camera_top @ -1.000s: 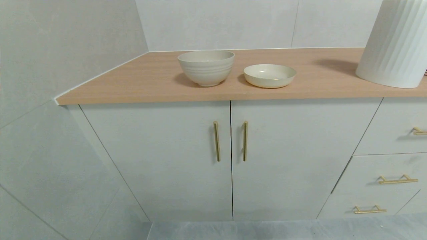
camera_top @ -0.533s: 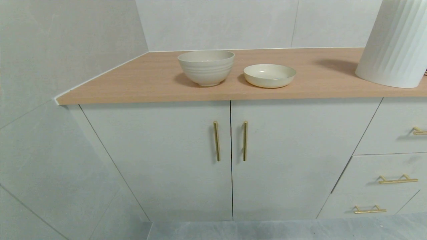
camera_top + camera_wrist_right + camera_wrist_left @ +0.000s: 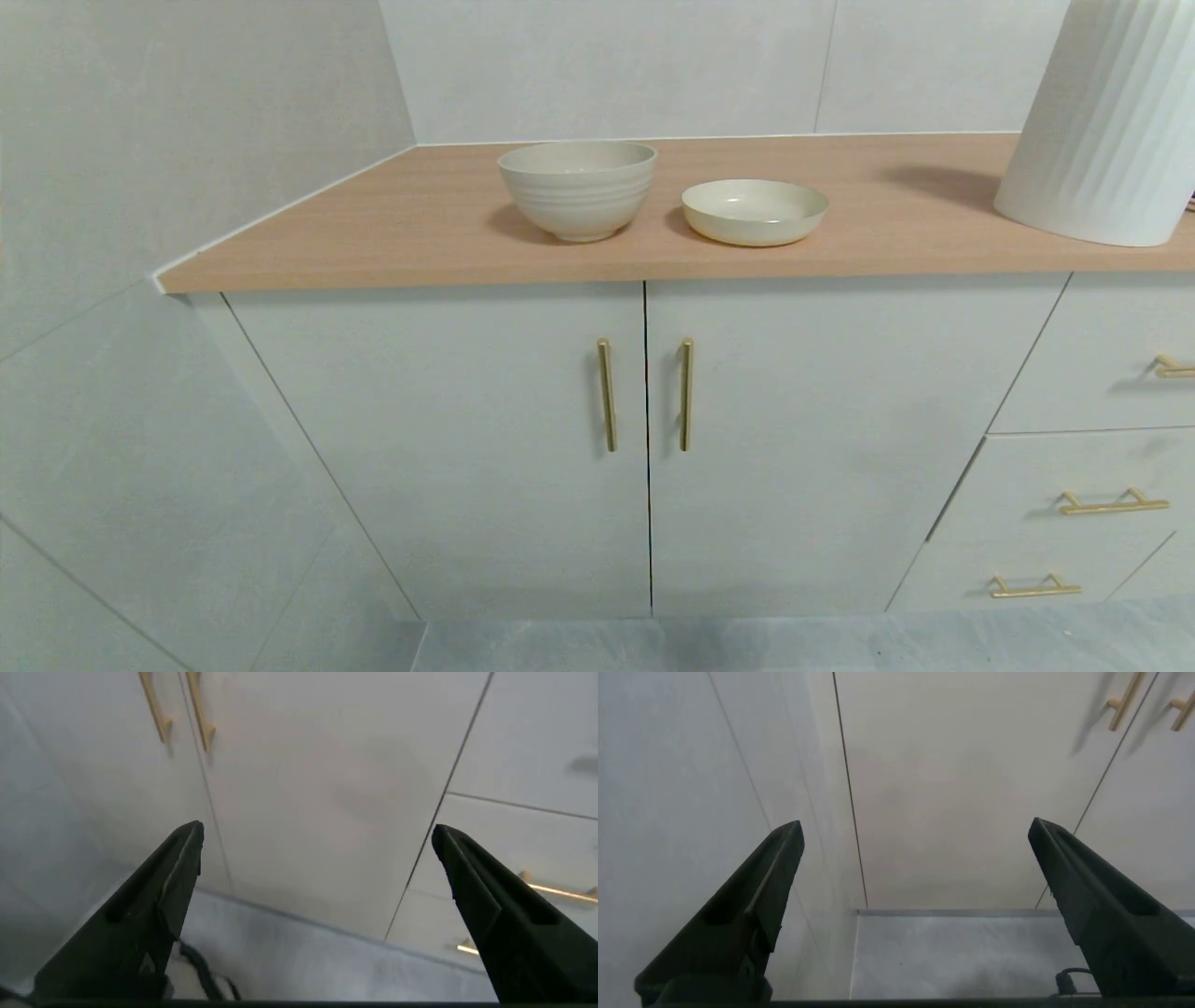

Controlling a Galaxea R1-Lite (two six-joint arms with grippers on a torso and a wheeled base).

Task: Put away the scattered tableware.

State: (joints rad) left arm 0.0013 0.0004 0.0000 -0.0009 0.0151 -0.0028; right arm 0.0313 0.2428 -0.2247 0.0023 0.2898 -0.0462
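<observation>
- On the wooden bench (image 3: 373, 233), in the head view, a deep bowl (image 3: 577, 189) sits upright, close to the front edge.
- Just beside the bowl, on the robot's right, sits a shallow dish (image 3: 754, 212). The two are near each other but do not touch.
- Farther to the right a tall white ribbed pot (image 3: 1111, 121) stands on the bench, well apart from the dish.
- Under the bench are two shut cupboard doors (image 3: 448, 439). Two gold handles (image 3: 607, 395) stand side by side where the doors meet.
- To the right of the doors are drawers (image 3: 1092, 467) with gold handles of their own.
- Pale grey wall tiles (image 3: 607, 65) run behind the bench and down the left side. A grey floor (image 3: 747, 644) lies at the bottom.
- In the left wrist view we are low down, below the bench top. The left jaws are spread wide apart with nothing between them, and their dark fingers (image 3: 757, 905) point at a pale cupboard door. The grey floor lies under them, and the gold handles peek in at one corner.
- In the right wrist view the right jaws are spread wide apart too, and they hold nothing. Their dark fingers (image 3: 159, 896) point at the door with the gold handles, at the drawers next to it and at the grey floor below.
</observation>
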